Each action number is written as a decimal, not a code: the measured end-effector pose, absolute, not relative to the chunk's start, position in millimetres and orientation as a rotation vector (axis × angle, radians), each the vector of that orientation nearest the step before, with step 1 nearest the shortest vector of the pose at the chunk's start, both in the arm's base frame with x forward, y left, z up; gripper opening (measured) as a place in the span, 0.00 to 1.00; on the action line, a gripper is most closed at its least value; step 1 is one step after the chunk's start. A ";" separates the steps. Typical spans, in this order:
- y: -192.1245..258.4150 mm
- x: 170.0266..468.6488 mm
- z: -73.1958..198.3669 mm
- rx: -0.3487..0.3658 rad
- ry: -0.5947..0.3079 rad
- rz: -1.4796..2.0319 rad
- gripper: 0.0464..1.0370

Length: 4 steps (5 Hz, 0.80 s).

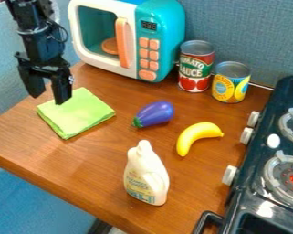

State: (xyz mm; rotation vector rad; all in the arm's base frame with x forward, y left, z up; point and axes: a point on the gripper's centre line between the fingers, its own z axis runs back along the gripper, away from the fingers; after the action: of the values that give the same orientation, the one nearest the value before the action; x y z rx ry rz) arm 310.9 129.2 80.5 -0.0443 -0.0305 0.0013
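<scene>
Camera view: hanging at the left of the scene, the hand [48, 99], fingertips pointing down and standing apart, with nothing clamped between. Nearest to it, on the wooden surface [100, 164], the folded green cloth [78, 113]. Lying mostly to the near side and right of the hand, with the far-left edge close by the fingertips. In outline, covered slightly at that edge by the right-hand fingertip; hard to tell whether touching or hanging just above. Flat and roughly square, so only a weak long axis, running from near left to far right. Set at a slant to the line across the fingertips, judging from the corners, rather than squarely under it.

Right of the cloth, the purple eggplant [156, 114], green stem end toward the cloth, body sloping away to far right. Farther right, the banana [194, 136], curved from near left to far right. At the near side, upright, the white bottle [147, 178]. At the far side, the toy microwave [170, 45], then the tomato can [195, 66] and the yellow can [230, 82] side by side. Along the right, the stove [255, 155].
</scene>
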 end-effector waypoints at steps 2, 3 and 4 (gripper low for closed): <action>136.4 329.9 46.7 -0.028 -0.087 -0.079 0.96; 131.2 342.3 42.6 -0.056 -0.167 -0.104 0.96; 128.0 343.2 30.2 -0.087 -0.153 -0.100 0.96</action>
State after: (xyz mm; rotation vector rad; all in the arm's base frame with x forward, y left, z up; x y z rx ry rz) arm 343.2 128.0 30.2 -0.0871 -0.1530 -0.1004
